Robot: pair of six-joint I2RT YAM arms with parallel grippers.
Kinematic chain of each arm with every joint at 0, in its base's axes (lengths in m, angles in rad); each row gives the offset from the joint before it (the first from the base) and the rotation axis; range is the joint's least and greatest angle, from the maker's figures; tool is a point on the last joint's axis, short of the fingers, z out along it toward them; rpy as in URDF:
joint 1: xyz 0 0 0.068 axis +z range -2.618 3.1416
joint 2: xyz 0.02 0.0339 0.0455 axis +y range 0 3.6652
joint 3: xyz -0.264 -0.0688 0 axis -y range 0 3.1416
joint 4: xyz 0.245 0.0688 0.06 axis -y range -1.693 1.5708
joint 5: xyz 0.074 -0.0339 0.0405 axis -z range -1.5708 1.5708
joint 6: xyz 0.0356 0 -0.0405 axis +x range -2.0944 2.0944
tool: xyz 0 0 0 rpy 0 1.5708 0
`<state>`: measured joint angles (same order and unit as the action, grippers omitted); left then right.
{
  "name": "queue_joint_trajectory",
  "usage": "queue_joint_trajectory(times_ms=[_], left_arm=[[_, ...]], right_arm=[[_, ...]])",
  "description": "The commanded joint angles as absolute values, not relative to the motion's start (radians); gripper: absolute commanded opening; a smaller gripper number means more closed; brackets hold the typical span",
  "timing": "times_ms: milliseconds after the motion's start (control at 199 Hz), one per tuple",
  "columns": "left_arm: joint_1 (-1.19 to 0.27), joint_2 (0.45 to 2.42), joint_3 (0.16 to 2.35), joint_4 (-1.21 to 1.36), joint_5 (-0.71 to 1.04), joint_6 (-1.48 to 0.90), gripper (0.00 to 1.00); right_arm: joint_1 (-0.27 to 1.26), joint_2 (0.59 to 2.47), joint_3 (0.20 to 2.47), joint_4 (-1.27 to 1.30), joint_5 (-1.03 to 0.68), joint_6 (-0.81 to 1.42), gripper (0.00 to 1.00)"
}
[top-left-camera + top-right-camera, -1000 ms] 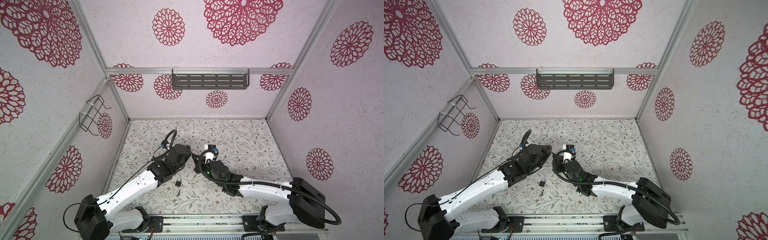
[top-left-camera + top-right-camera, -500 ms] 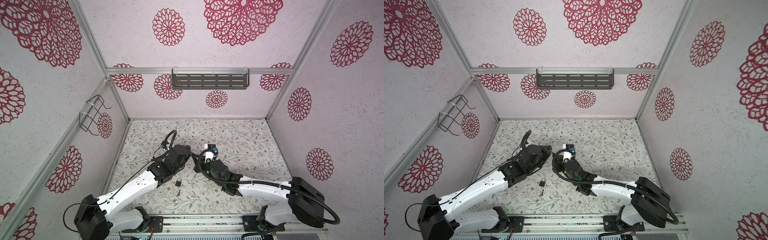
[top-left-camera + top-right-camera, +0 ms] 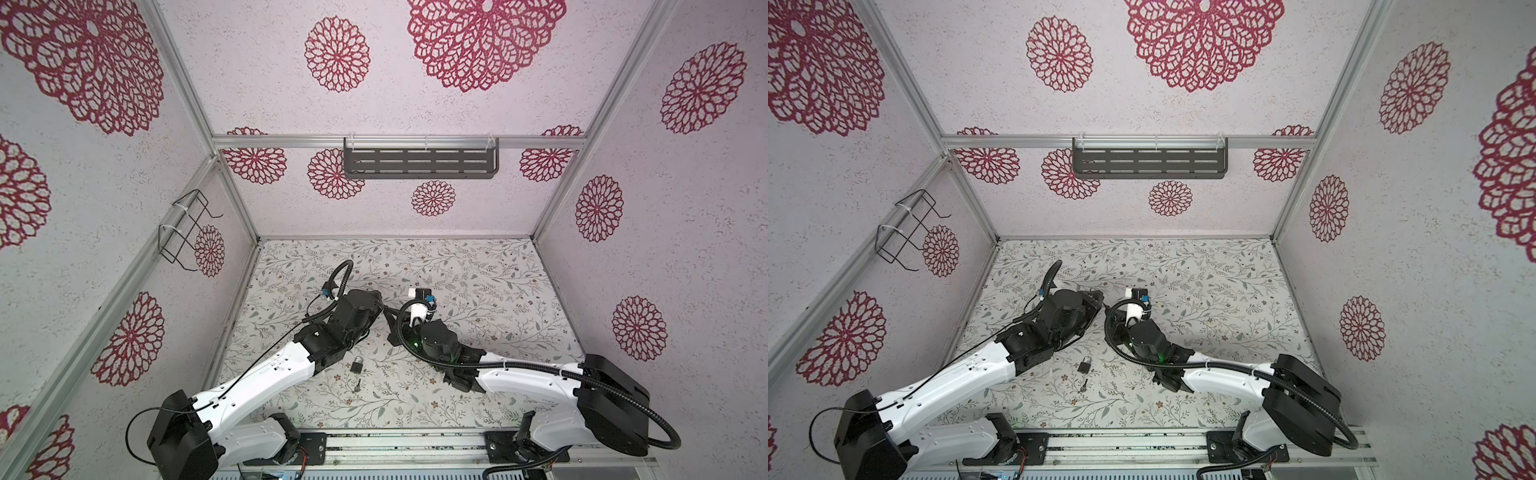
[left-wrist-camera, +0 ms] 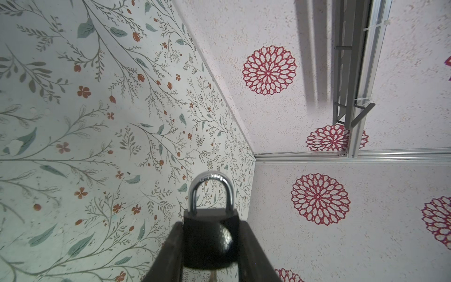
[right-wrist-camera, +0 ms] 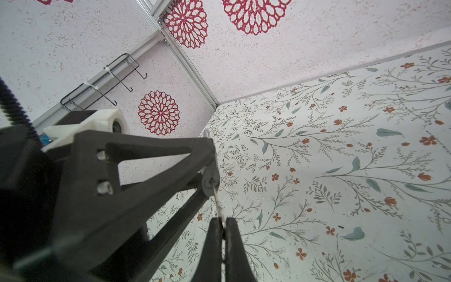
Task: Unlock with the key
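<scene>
Pinching key [image 5: 218,202] into held padlock [image 4: 210,240] (shackle [image 4: 211,177] closed).

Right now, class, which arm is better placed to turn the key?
Right: the right end effector grips the key, whose tip sits in the padlock that the left end effector holds.

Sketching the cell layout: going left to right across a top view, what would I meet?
Wire rack → loose padlock → white wrist-camera mount → right arm's black shoulder housing.
</scene>
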<state>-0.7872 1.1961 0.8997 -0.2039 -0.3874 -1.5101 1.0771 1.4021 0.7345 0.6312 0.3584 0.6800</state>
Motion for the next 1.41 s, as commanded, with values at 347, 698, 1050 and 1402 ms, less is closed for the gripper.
queue_joint_trajectory(times_ms=[347,698,1050,1402], left_arm=[[-0.781,1.17,0.891,-0.166,-0.419,-1.505,0.0],[-0.781,1.18,0.886,-0.148,-0.404,-1.506,0.0],[-0.782,1.192,0.88,-0.144,-0.394,-1.509,0.0],[-0.782,1.217,0.908,-0.164,-0.408,-1.483,0.0]], right_arm=[[1.083,1.375,0.765,0.631,0.372,0.643,0.0],[1.08,1.393,0.799,0.596,0.411,0.649,0.0],[1.077,1.404,0.818,0.615,0.406,0.654,0.0],[1.078,1.407,0.839,0.629,0.352,0.673,0.0]])
